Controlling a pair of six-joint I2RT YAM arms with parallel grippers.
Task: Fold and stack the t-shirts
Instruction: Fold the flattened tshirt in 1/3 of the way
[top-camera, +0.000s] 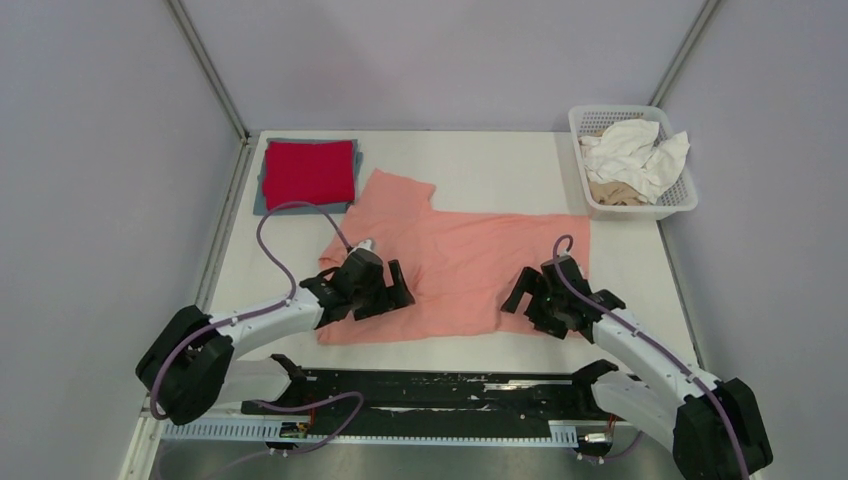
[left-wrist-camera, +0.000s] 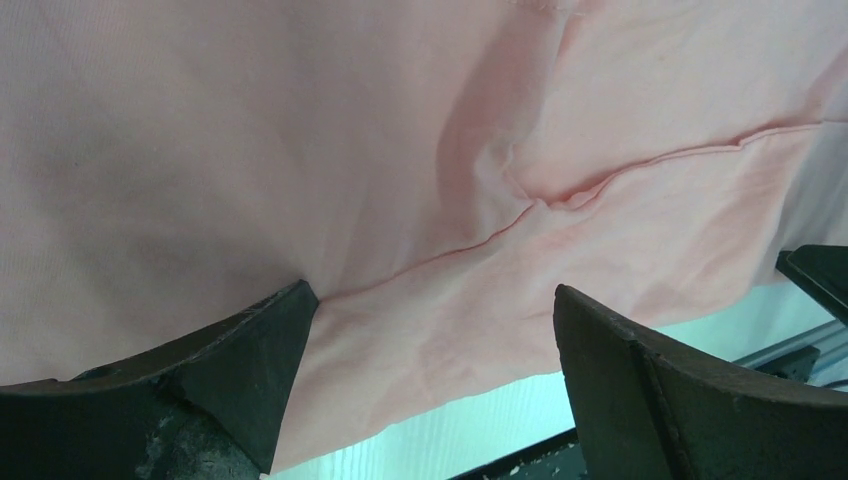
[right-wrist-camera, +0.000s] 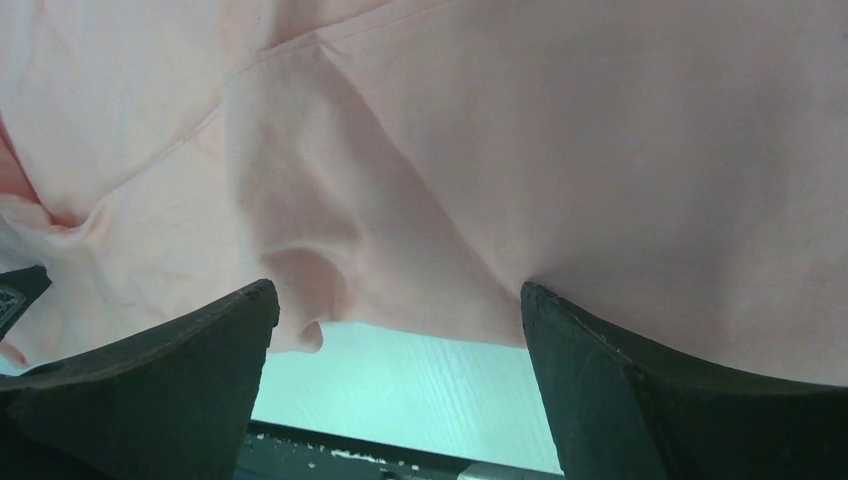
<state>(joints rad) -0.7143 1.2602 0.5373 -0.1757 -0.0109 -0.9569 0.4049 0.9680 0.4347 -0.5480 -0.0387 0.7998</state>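
A salmon-pink t-shirt (top-camera: 460, 265) lies spread flat mid-table. It fills the left wrist view (left-wrist-camera: 300, 150) and the right wrist view (right-wrist-camera: 560, 150). My left gripper (top-camera: 400, 285) is open over the shirt's near left part, its fingers (left-wrist-camera: 250, 340) straddling a seam fold close to the near hem. My right gripper (top-camera: 522, 290) is open over the shirt's near right part, fingers (right-wrist-camera: 600, 370) set on either side of the hem edge. A folded red t-shirt (top-camera: 309, 172) lies on a folded grey-blue one (top-camera: 258, 200) at the back left.
A white lattice basket (top-camera: 680, 200) at the back right holds crumpled white shirts (top-camera: 635, 150) and a beige one (top-camera: 612, 193). A black rail (top-camera: 430, 385) runs along the table's near edge, between the arm bases.
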